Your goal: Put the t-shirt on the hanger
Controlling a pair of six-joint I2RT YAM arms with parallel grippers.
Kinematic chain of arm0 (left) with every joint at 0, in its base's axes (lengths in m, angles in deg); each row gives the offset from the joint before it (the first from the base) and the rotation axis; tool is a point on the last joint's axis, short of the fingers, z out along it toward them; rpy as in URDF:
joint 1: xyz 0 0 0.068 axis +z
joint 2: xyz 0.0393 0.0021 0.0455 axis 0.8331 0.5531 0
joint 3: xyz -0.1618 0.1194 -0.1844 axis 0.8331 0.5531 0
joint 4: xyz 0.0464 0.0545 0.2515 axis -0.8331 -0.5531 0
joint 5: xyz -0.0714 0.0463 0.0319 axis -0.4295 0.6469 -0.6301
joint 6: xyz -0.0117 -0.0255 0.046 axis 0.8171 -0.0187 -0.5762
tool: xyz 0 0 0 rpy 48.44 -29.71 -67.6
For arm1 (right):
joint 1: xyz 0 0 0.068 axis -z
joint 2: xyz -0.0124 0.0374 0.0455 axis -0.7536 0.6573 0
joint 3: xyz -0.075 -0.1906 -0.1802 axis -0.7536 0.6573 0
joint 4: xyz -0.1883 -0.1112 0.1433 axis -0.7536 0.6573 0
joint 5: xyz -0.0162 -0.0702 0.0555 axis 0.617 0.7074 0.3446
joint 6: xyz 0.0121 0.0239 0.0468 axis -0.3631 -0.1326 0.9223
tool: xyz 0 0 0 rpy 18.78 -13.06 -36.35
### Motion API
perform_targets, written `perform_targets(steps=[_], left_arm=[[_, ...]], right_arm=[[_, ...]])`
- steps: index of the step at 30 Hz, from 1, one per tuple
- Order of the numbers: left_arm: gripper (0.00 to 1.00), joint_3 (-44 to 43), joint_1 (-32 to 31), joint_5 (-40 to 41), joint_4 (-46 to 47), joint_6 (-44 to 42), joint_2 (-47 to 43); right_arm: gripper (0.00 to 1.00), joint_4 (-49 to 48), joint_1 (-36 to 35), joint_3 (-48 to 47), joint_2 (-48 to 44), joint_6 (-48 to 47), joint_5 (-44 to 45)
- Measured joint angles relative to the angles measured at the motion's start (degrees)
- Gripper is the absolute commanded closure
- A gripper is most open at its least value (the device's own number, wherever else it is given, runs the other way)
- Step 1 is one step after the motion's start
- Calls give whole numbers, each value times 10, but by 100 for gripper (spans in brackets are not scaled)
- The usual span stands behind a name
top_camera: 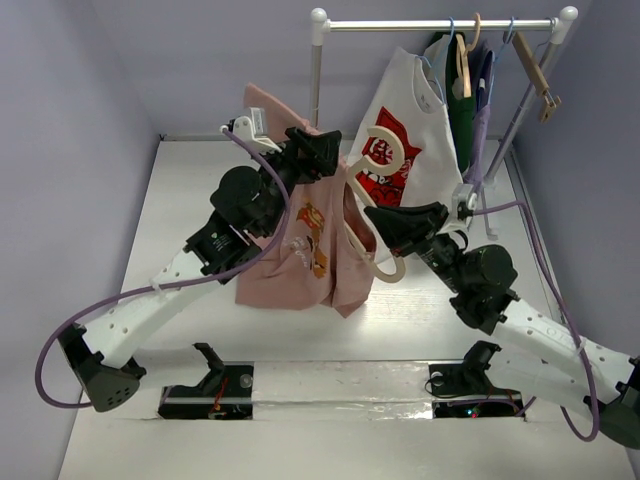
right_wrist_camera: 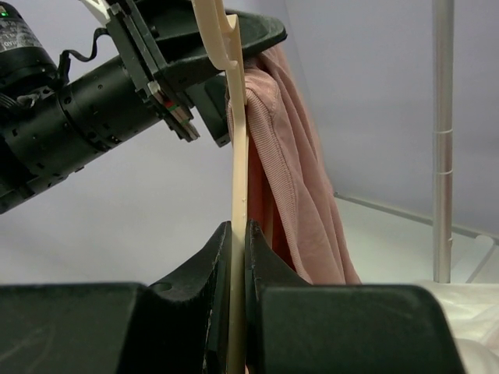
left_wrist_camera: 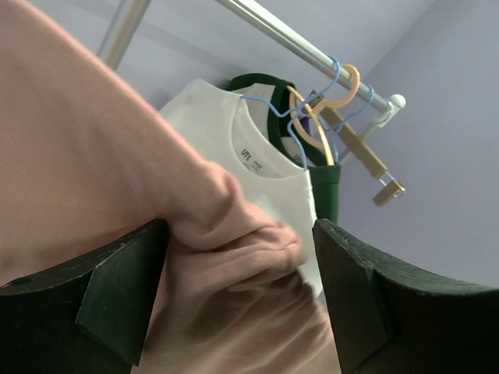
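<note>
My right pincer [right_wrist_camera: 238, 234] clenches the hanger [right_wrist_camera: 238, 148] mid-table. My left pincer [left_wrist_camera: 238, 241] gapes loosely around the raised t-shirt [left_wrist_camera: 93, 156]. I fear the ungripped cloth slides off the hanger's far end.

My left end effector [top_camera: 335, 160] sits at the top of the dusty-pink t-shirt [top_camera: 280, 270]; just right of it, my right end effector [top_camera: 372, 213] grips the smooth cream curved hanger [top_camera: 388, 273].
</note>
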Motion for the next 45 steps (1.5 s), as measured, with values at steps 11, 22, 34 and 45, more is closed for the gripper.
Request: perform_targets(steps=[11, 22, 34, 45], left_arm=[[40, 88, -3, -15, 83, 70, 7], [52, 139, -4, -1, 159, 98, -15], [100, 164, -13, 5, 218, 129, -16], [100, 226, -15, -9, 231, 125, -68]], right_arm=[[100, 18, 1, -15, 57, -11, 17], [100, 29, 1, -49, 86, -18, 13], [100, 79, 5, -49, 91, -24, -32], [39, 134, 4, -51, 70, -42, -52]])
